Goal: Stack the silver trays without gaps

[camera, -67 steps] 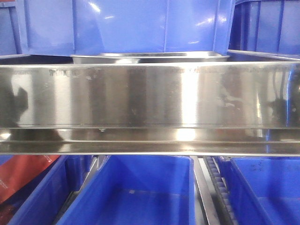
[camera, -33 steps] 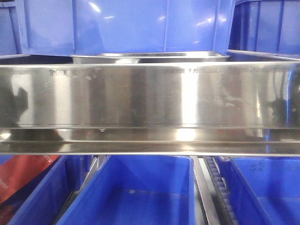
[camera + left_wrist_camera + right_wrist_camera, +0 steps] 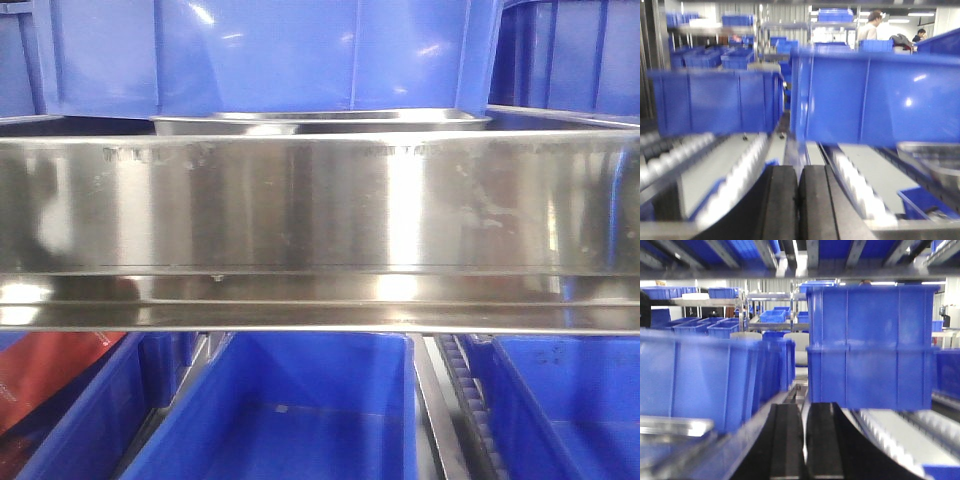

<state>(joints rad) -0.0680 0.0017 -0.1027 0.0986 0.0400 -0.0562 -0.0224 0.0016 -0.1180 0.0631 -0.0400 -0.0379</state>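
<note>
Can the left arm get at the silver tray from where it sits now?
Probably yes. The silver tray lies low to the right of the left gripper, with nothing seen between them. The jaws are shut, so it must open first.

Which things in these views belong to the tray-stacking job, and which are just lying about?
Job:
- silver trays
- left end effector, shut
- right end effector, shut

Lying about:
- blue bins
- steel shelf rail
- red packet
</note>
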